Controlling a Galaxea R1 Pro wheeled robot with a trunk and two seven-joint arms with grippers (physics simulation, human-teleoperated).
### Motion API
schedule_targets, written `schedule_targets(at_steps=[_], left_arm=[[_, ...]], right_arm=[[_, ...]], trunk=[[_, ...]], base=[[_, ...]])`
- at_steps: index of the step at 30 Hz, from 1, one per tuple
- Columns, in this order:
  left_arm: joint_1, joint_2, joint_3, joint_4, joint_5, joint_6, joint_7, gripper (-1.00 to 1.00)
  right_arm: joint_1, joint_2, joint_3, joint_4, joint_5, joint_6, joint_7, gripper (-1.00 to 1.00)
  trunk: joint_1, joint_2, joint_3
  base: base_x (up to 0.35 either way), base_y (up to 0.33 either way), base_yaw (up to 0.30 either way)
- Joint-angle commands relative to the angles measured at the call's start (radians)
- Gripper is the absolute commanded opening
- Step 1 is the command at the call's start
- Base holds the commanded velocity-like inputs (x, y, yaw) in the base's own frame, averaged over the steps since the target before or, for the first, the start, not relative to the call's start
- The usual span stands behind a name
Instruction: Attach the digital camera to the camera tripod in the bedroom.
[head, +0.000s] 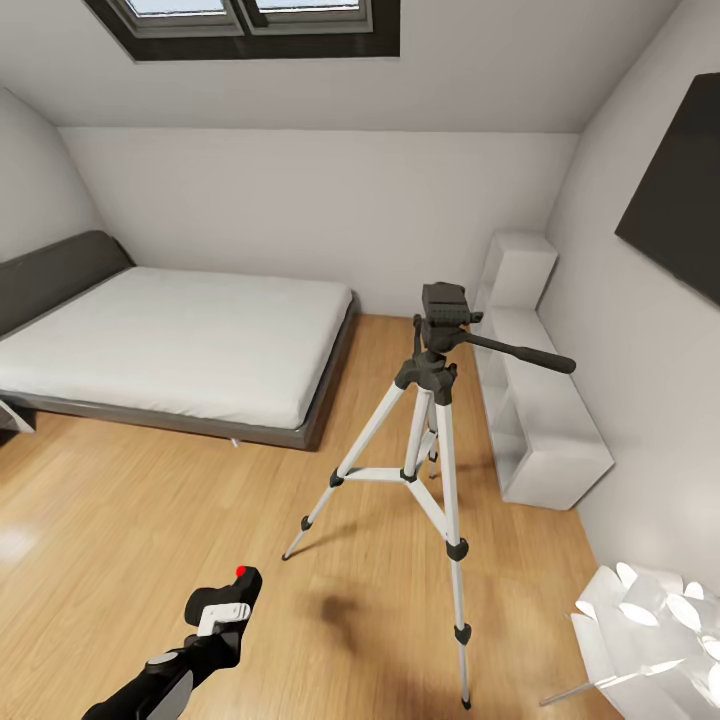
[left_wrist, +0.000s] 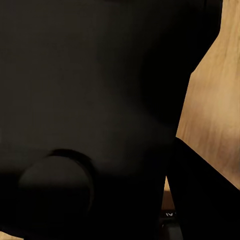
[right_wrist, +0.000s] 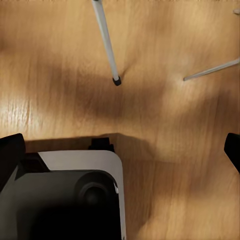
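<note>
Black camera (head: 232, 588) with red button pinched in left claw (head: 225, 612), low over wood floor (head: 120, 530). Tripod (head: 430, 440) standing well apart, ahead and to the right. White bed (head: 170, 340) ahead and to the left. Right claw's state: cannot tell.

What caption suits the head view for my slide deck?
Left tool holds the small black red-buttoned digital camera above light wood floor, short of the silver-legged, black-headed camera tripod beside a low white-mattressed bed.

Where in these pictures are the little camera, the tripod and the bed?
digital camera (head: 240, 580), head view, on its black body just below the red button.
camera tripod (head: 443, 303), head view, on its black head atop the legs.
bed (head: 180, 335), head view, on the bare white mattress.
</note>
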Motion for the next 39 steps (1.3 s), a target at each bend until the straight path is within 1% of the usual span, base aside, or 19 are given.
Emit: schedule_targets(at_steps=[1,15,39], left_arm=[[-0.001,0.001,-0.003,-0.002,0.007,0.004,-0.003,-1.0],[-0.001,0.001,-0.003,-0.001,0.006,0.003,-0.004,-1.0],[-0.001,0.0,0.001,-0.002,0.008,0.005,-0.005,-1.0]], right_arm=[[-0.001,0.001,-0.005,0.001,0.003,-0.003,0.0,1.0],[-0.001,-0.001,-0.005,-0.001,0.004,-0.003,-0.003,1.0],[-0.001,-0.003,-0.005,0.0,0.003,-0.001,-0.005,1.0]], trunk=[[0.0,-0.002,-0.002],[0.0,-0.002,-0.002],[0.0,-0.002,-0.002]], base=[[0.0,0.0,0.0],[0.12,-0.071,0.0],[0.007,-0.004,0.0]])
